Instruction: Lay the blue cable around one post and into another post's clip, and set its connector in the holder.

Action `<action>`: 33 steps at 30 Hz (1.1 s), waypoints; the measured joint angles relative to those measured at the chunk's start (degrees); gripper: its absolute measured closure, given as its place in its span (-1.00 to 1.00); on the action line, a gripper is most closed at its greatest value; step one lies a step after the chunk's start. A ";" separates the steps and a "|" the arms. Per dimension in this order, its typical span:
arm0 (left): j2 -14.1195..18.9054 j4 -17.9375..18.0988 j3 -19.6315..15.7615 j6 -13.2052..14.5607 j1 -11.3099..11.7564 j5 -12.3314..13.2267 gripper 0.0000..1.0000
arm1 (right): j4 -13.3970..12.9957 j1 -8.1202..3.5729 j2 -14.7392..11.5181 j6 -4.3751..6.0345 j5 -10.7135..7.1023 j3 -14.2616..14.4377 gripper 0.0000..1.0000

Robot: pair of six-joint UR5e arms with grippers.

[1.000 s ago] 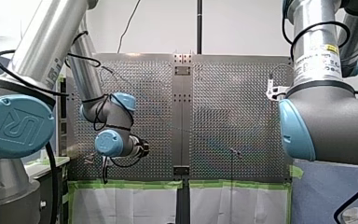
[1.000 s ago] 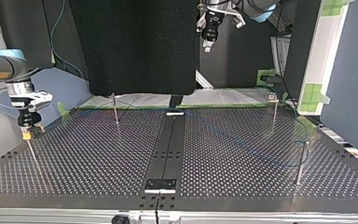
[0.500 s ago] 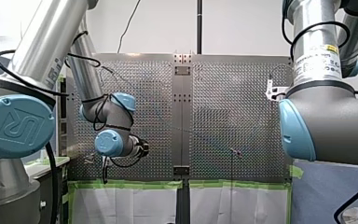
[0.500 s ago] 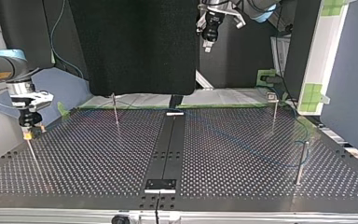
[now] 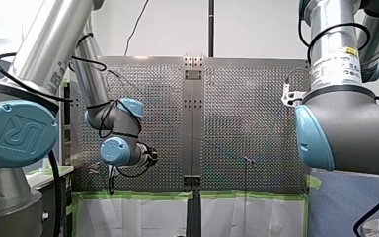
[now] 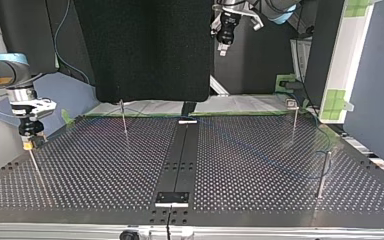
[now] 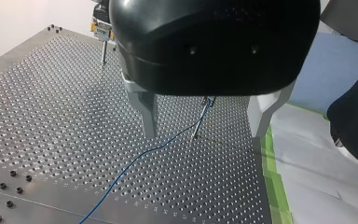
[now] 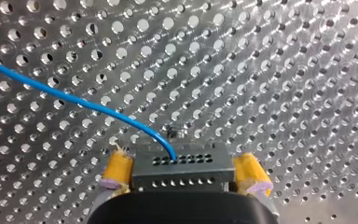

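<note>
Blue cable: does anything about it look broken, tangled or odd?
Nothing stands out. The blue cable curves over the table with no kink or break showing, into the grey connector held in my right claw.

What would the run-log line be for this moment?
left tool open, empty, above table | right tool at connector | blue cable trails from connector

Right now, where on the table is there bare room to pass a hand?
Bare: the top view's left half, between the centre strip and the thin post under my right gripper. Crowded: the right half, where the blue cable runs past the near post.
</note>
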 joint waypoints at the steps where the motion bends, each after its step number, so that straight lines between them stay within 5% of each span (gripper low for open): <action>1: 0.00 0.00 0.00 0.00 0.00 0.00 -0.91 | -0.02 0.00 0.00 0.03 0.09 0.01 -0.99; 16: 0.02 -0.03 0.01 0.00 -0.02 -0.01 -0.91 | 0.16 -0.12 0.02 0.14 1.99 -0.01 -0.99; 33: 0.02 -0.31 0.00 0.00 -0.03 -0.07 -0.91 | 0.68 -0.59 0.08 1.37 7.80 0.01 -0.99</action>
